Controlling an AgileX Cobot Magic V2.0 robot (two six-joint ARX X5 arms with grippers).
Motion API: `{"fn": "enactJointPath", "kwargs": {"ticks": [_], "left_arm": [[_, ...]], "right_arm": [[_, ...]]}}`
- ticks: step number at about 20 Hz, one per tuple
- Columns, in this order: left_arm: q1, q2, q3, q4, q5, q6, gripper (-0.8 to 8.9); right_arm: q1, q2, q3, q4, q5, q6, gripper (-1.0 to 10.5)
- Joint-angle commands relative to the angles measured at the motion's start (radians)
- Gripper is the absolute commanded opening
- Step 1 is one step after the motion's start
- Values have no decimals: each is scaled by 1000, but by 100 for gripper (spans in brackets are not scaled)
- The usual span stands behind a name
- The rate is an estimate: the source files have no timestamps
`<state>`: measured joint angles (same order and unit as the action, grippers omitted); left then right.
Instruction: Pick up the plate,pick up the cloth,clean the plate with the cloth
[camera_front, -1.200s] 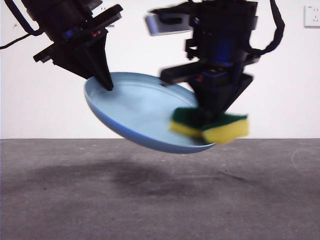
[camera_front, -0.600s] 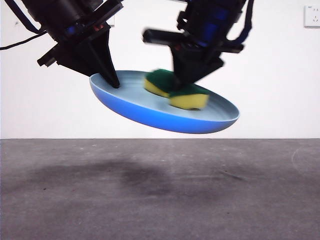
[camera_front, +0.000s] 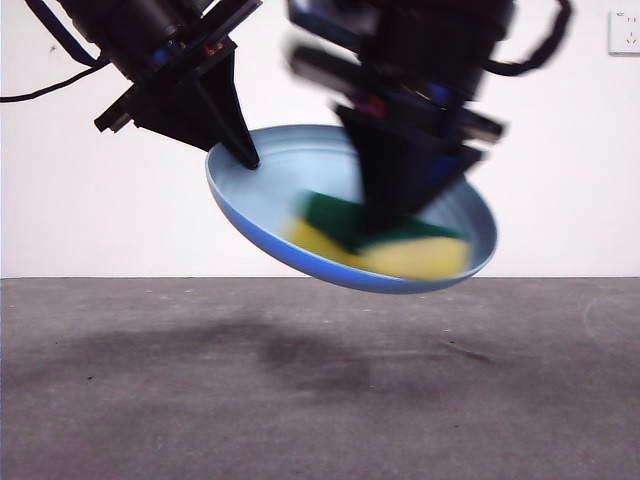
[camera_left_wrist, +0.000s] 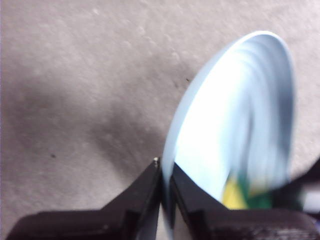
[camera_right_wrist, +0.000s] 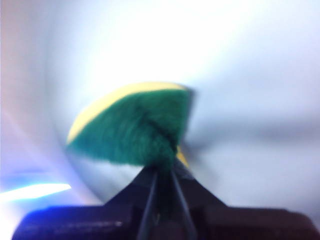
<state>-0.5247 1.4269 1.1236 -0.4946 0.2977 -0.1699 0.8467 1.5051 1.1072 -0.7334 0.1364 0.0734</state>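
My left pincer (camera_front: 245, 155) pinches the rim of the plate (camera_front: 270, 200) at about ten o'clock on its circle, both jaws pressed onto the thin edge, so the plate hangs in the air well above the grey desk (camera_front: 320, 400), tilted with its hollow face turned toward the front camera. My right pincer (camera_front: 385, 225) comes down from twelve o'clock, clamped on the cloth (camera_front: 400, 245), which lies inside the hollow near the low rim at five o'clock, its long axis running roughly nine to three. The cloth, really a sponge, shows a dark green top and yellow foam below. The plate is pale blue, shallow and much wider than the cloth, so I judge the wiping is under way.
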Motion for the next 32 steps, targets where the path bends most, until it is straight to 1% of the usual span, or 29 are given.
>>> {"fn": "enactJointPath", "kwargs": {"ticks": [1,2,3,4,7,10,13,14,15,17,18,21,25,28,30,31,32], "left_arm": [[-6,-3,5,-14,51,-33,-9],[-6,-3,5,-27,53,-23,-9],[-7,-3,5,-34,53,-14,-9],[-8,-3,5,-40,53,-10,-9],[-18,-3,5,-50,52,-5,-9],[-24,-3,5,-50,48,19,-9],[-26,-3,5,-51,30,55,-9],[-26,-3,5,-55,-28,74,-9],[-25,-3,5,-63,-116,92,-9],[-22,4,0,-77,-303,140,-9],[-13,11,-4,-79,-364,149,-9],[45,71,-13,-49,-371,148,-9],[101,201,-13,39,-372,148,-9],[135,302,-13,73,-374,148,-8],[154,357,-13,62,-375,148,0],[163,378,-13,56,-375,148,3],[170,391,-13,52,-375,148,42]], "right_arm": [[-25,-1,-13,16,298,-5,-12],[-36,-7,-13,58,371,-5,-12],[-43,-10,-13,98,399,-5,-12],[-51,-15,-13,135,400,-8,-12],[-69,-21,-13,276,359,-23,-12],[-79,-21,-13,417,257,-23,-11],[-81,-21,-12,511,95,-23,-12],[-81,-34,-11,521,29,-23,-12],[-80,-49,-11,520,-4,-23,-11],[-79,-92,-11,495,-7,-22,-11],[-79,-115,-11,471,-7,-18,-11],[-81,-189,-11,371,4,-19,-12],[-81,-272,-11,238,4,-18,-12],[-81,-308,-11,176,5,-18,-12],[-82,-316,-11,154,48,-19,-12],[-82,-316,-11,147,90,-18,-12],[-82,-316,-11,144,121,-18,-12]]}}
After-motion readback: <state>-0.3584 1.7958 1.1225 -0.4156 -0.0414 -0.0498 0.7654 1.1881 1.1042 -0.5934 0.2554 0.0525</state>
